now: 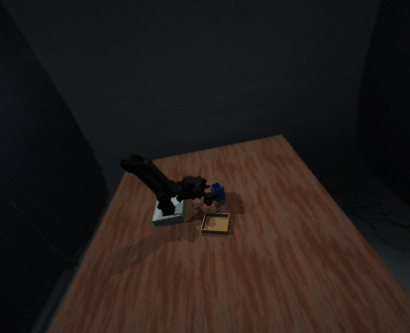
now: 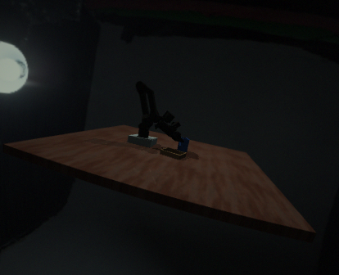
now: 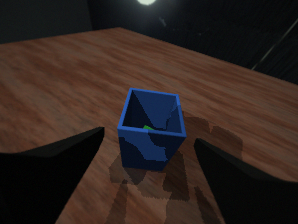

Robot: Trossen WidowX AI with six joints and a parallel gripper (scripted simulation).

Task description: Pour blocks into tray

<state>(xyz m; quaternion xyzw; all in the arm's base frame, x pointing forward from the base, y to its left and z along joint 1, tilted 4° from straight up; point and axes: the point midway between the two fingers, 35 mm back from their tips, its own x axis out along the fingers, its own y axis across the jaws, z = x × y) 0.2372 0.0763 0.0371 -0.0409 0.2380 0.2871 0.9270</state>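
A blue square cup (image 1: pixel 218 192) (image 2: pixel 183 145) (image 3: pixel 144 150) stands upright on the table. A bit of a green block (image 3: pixel 148 128) shows inside it in the wrist view; the rest of its inside is hidden. My gripper (image 3: pixel 150 136) is open and empty, close to the cup on the arm's side. In the wrist view the cup stands ahead, between the lines of the two fingers. A shallow yellow-brown tray (image 1: pixel 216 232) (image 2: pixel 173 155) lies on the table close to the cup, nearer to the top view. No blocks show in it.
The black arm (image 1: pixel 152 177) (image 2: pixel 151 104) rises from a pale grey base block (image 1: pixel 168 220) (image 2: pixel 142 141), left of the tray in the top and exterior views. The wooden table (image 1: pixel 280 248) (image 2: pixel 215 180) reaches well past the cup and tray; its far edge shows behind the arm.
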